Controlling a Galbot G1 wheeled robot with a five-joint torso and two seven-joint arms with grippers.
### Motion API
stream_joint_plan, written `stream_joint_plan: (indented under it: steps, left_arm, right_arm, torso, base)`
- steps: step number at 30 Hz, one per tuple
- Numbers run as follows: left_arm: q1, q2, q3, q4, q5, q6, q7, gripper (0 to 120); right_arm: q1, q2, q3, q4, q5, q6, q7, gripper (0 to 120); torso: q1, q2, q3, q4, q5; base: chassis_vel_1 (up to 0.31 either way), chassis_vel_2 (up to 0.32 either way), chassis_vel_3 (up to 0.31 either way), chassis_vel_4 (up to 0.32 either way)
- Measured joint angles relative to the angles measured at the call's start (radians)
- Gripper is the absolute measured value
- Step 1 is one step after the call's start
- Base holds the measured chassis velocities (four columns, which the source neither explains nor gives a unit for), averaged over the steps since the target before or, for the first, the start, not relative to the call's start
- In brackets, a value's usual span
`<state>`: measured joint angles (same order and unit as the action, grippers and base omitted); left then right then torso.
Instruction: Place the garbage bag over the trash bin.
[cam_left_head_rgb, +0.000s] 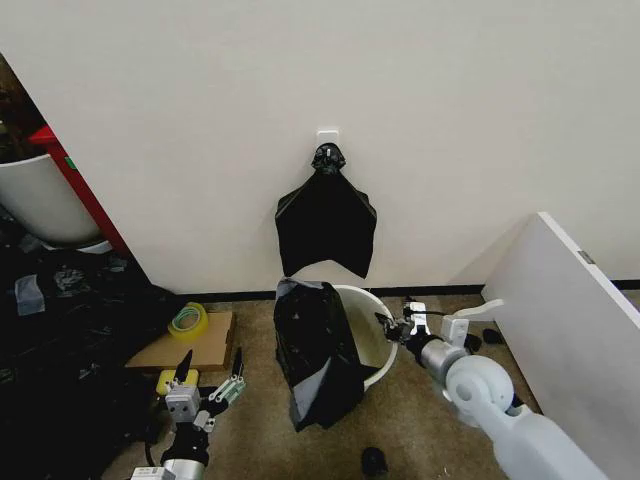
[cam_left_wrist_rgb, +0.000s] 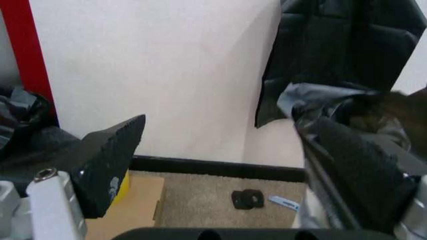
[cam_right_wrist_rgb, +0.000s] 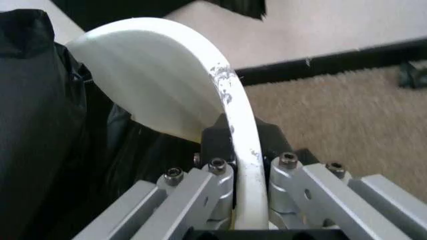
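While the right gripper (cam_left_head_rgb: 392, 327) clamps the right rim of the trash bin (cam_left_head_rgb: 372, 345), fingers closed one inside and one outside the cream wall, apparently to steady it against the wall-side carpet. Draped over the bin's left rim, the garbage bag (cam_left_head_rgb: 315, 350), most of it hanging down the outside to the floor, mouth not yet spread around the opening. Low at the left, clear of the bag, the left gripper (cam_left_head_rgb: 208, 383), jaws wide apart and holding nothing, seemingly waiting to take an edge. Above on the wall, a black bag (cam_left_head_rgb: 326, 225) hung from a hook. From the right wrist, a close look at the scuffed rim (cam_right_wrist_rgb: 230, 100) pinched between the fingers, with black plastic bunched inside. From the left wrist, both serrated fingertips (cam_left_wrist_rgb: 110, 150) spread, the crumpled bag (cam_left_wrist_rgb: 333, 105) just beyond one pad, near or touching it.
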<state>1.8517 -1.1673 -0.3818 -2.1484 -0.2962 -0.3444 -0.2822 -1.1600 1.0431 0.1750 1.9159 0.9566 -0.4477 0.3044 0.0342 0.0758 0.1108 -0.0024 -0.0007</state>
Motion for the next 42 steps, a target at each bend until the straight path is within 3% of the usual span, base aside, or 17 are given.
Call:
stream_joint_plan:
  steps: [8,17,26,30,32,38,40,42]
  left_arm:
    - [-0.010,0.002,0.010,0.004,0.002,0.008,-0.001,100]
    - [-0.016,0.004,0.013,0.010,0.001,0.011,-0.002,100]
    - [-0.019,-0.005,0.024,0.012,0.004,0.013,-0.002,100]
    - [-0.018,-0.009,0.030,0.012,0.008,0.013,-0.002,100]
    - [-0.017,-0.012,0.036,0.011,0.014,0.013,-0.002,100]
    - [-0.013,-0.015,0.037,0.005,0.018,0.013,-0.002,100]
    - [-0.009,-0.014,0.036,0.001,0.021,0.013,-0.002,100]
    - [-0.010,-0.014,0.036,0.000,0.021,0.013,-0.003,100]
  right_arm:
    - [0.004,0.083,-0.051,-0.022,-0.060,0.048,0.163,2]
    - [0.024,0.142,-0.074,-0.068,-0.073,0.086,0.191,2]
    - [0.025,0.153,-0.079,-0.087,-0.078,0.089,0.197,2]
    - [0.023,0.145,-0.076,-0.078,-0.078,0.084,0.187,11]
    - [0.021,0.131,-0.073,-0.077,-0.087,0.079,0.173,22]
    - [0.008,0.111,-0.057,-0.047,-0.135,0.079,0.161,39]
    - [-0.034,0.073,-0.047,0.045,-0.240,0.041,0.200,57]
    - [-0.061,0.055,-0.036,0.094,-0.271,0.016,0.216,65]
  torso:
    - [0.000,0.000,0.000,-0.0002,0.0001]
    - [0.000,0.000,0.000,-0.0001,0.0000]
    - [0.000,0.000,0.000,-0.0001,0.0001]
    - [0.000,0.000,0.000,-0.0002,0.0001]
    - [0.000,0.000,0.000,-0.0002,0.0001]
    - [0.000,0.000,0.000,-0.0001,0.0002]
    - [0.000,0.000,0.000,-0.0001,0.0001]
    - [0.000,0.000,0.000,-0.0002,0.0002]
  base:
    - [0.000,0.000,0.000,0.000]
    - [0.000,0.000,0.000,0.000]
    - [0.000,0.000,0.000,0.000]
    - [0.000,0.000,0.000,0.000]
    - [0.000,0.000,0.000,0.000]
    - [0.000,0.000,0.000,0.000]
    - [0.000,0.000,0.000,0.000]
    - [0.000,0.000,0.000,0.000]
